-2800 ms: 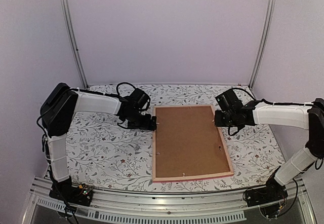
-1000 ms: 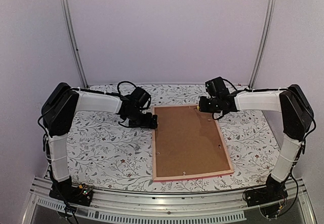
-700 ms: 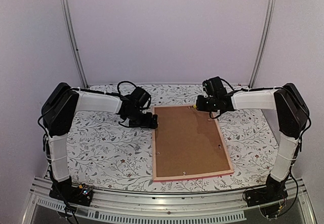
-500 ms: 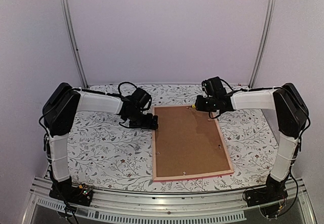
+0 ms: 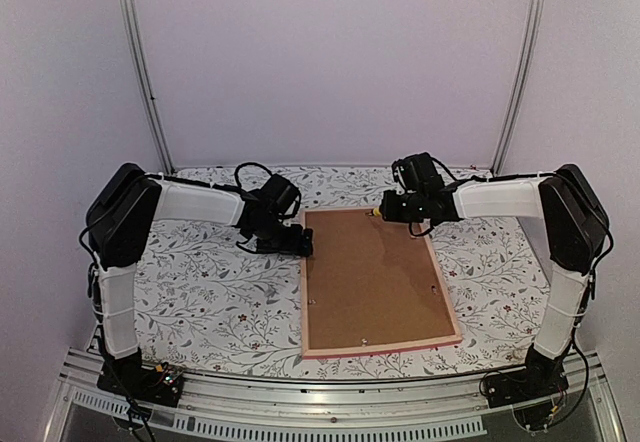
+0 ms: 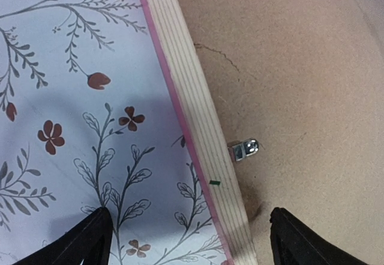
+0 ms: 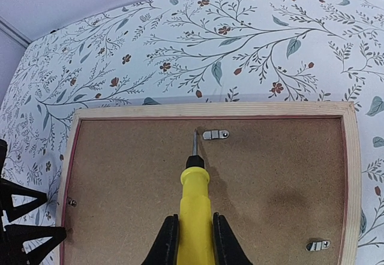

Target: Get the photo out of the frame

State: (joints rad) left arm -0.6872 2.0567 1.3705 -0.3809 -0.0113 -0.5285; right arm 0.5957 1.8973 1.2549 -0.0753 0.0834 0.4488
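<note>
The frame (image 5: 303, 302) lies face down, showing its pale wood back rail (image 6: 191, 106) with a pink edge, and the brown backing board (image 5: 372, 277). The photo is hidden under the board. My left gripper (image 5: 301, 244) is open low over the frame's left rail; in the left wrist view (image 6: 191, 247) one finger is over the cloth and the other over the board, near a small metal clip (image 6: 244, 150). My right gripper (image 7: 195, 244) is shut on a yellow screwdriver (image 7: 195, 208), its tip on the board just left of a metal turn clip (image 7: 215, 135) by the far rail.
A floral tablecloth (image 5: 200, 292) covers the table. Other metal clips sit on the board at the right (image 7: 317, 245) and left (image 7: 71, 202) rails. Lilac walls and metal posts (image 5: 140, 72) enclose the back and sides.
My right gripper with the screwdriver has moved from the frame's right rail to its far rail and crept left past the clip. My left gripper has barely moved.
</note>
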